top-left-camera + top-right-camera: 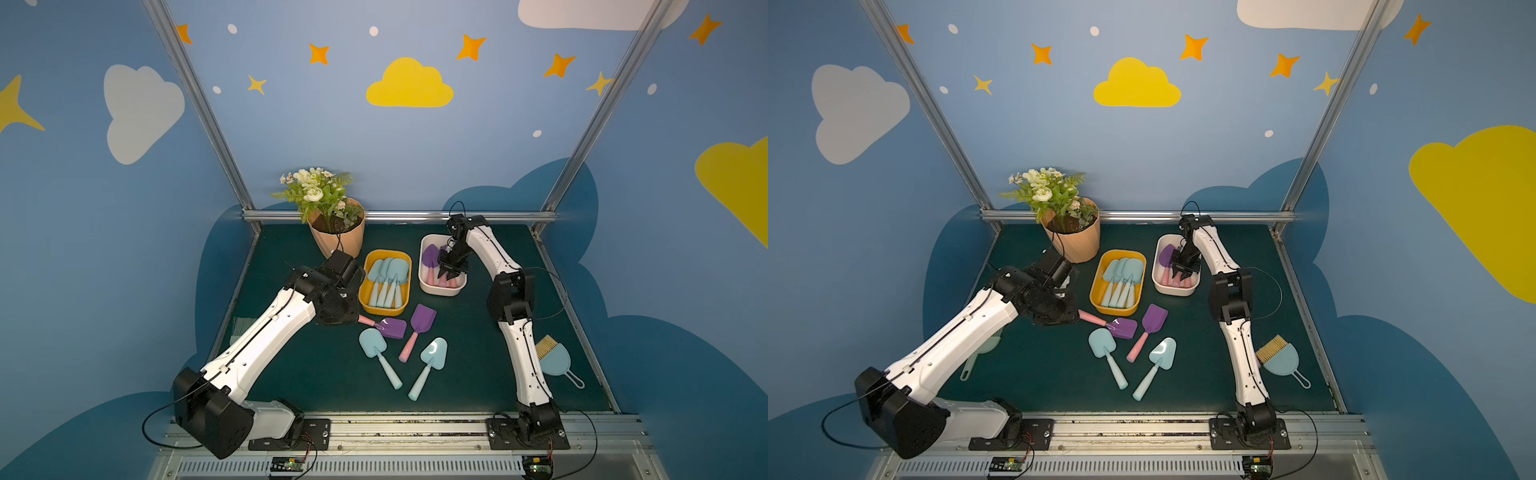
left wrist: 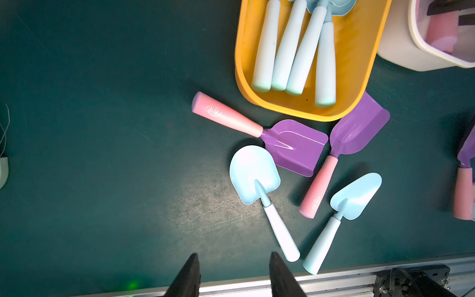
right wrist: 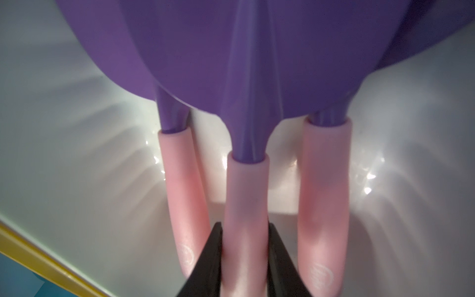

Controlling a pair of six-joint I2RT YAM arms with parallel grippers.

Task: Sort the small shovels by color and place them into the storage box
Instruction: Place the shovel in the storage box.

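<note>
Several light blue shovels lie in the yellow box [image 1: 382, 310]. Purple ones with pink handles lie in the white box [image 1: 440, 289] beside it. On the green mat in front of the boxes lie two purple shovels [image 2: 295, 146] [image 2: 359, 128] and two blue shovels [image 2: 253, 174] [image 2: 356, 195]. My left gripper [image 2: 234, 254] hovers above the mat, open with nothing between its fingers, and its wrist covers it in both top views. Inside the white box, my right gripper [image 3: 244, 225] is shut on the pink handle of the middle purple shovel [image 3: 246, 77].
A potted plant [image 1: 336, 237] stands at the back, behind my left wrist. A blue hand brush with tan bristles [image 1: 552, 357] lies right of the right arm. A mint brush [image 1: 984, 349] lies partly under the left arm. A metal rail [image 1: 415, 419] runs along the front.
</note>
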